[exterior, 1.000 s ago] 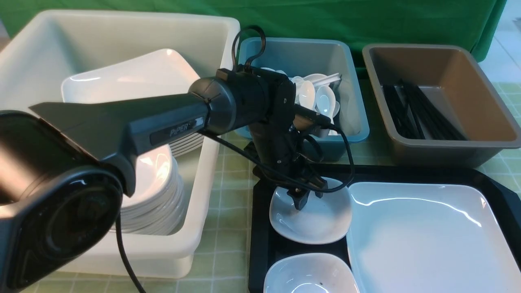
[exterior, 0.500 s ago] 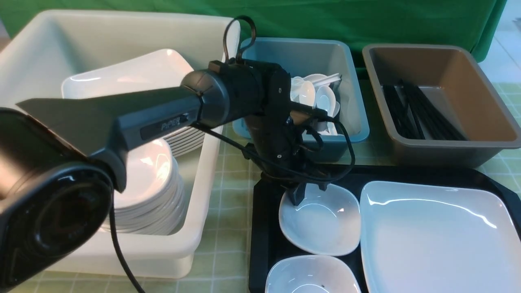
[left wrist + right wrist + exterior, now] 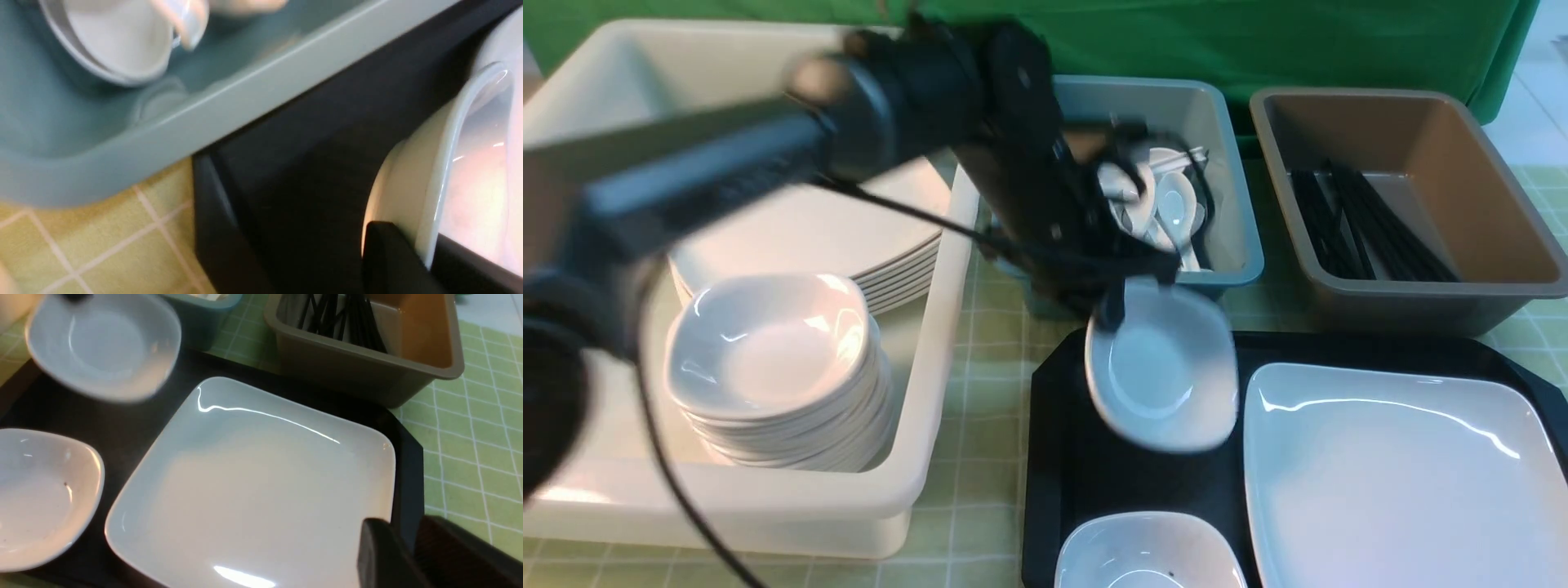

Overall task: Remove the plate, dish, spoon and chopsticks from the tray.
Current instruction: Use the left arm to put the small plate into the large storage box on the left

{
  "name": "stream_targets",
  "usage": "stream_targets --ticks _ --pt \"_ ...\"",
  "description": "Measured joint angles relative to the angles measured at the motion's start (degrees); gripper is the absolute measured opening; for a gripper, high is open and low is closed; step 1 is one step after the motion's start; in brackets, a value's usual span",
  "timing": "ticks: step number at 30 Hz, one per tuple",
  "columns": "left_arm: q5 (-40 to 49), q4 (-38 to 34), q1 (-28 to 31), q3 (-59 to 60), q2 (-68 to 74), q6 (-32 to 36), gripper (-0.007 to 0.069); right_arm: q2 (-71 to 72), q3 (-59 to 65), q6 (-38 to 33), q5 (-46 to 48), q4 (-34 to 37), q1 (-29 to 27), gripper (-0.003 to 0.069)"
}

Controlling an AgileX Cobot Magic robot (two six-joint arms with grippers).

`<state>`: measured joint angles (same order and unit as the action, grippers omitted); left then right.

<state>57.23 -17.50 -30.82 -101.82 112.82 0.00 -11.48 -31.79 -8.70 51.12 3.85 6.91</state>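
My left gripper is shut on the rim of a small white dish and holds it tilted above the far left of the black tray. The left wrist view shows the rim pinched between the jaws. The large white square plate lies on the tray's right half. A second small dish sits at the tray's near left. My right gripper, its jaws a narrow gap apart and empty, hovers over the plate's edge. White spoons and black chopsticks lie in tubs.
A big white tub on the left holds stacked plates and stacked small dishes. A blue-grey tub and a brown tub stand behind the tray. A green checked cloth covers the table.
My left gripper has lifted the small dish off the tray and risen almost straight up. The dish now hangs tilted in the air. The plate has shifted slightly to the right.
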Motion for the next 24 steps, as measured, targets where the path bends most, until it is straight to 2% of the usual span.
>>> stream_targets --ticks 4,8,11,12,16,18,20,22,24 --pt "-0.5 -4.8 4.7 0.0 -9.3 0.0 0.0010 0.0 0.0 0.0 -0.1 0.0 0.0 0.0134" --pt "2.0 -4.6 10.8 0.0 -16.4 1.9 0.0010 0.0 0.0 0.0 0.0 0.0 0.0 0.0136" --pt "9.4 -4.4 18.2 0.5 -20.8 7.8 0.0010 0.0 0.0 0.0 -0.1 0.0 0.0 0.0136" --pt "10.2 -4.3 19.2 0.9 -21.3 8.7 0.0010 0.0 0.0 0.0 -0.2 0.0 0.0 0.0136" --pt "12.0 -4.2 29.1 7.9 -25.7 12.3 0.0010 0.0 0.0 -0.3 -0.8 0.0 0.0 0.0136" --pt "12.3 -4.0 32.4 12.2 -26.8 16.2 0.0010 0.0 0.0 -0.2 -1.2 0.0 0.0 0.0137" --pt "12.3 -3.8 33.8 14.6 -27.0 18.4 0.0010 0.0 0.0 -0.2 -1.2 0.0 0.0 0.0137" --pt "12.4 -3.7 34.8 19.3 -27.1 24.8 0.0010 0.0 0.0 -0.2 -1.6 0.0 0.0 0.0141" --pt "12.7 -3.7 34.8 21.1 -27.0 27.8 0.0010 0.0 0.0 -0.2 -1.8 0.0 0.0 0.0142"
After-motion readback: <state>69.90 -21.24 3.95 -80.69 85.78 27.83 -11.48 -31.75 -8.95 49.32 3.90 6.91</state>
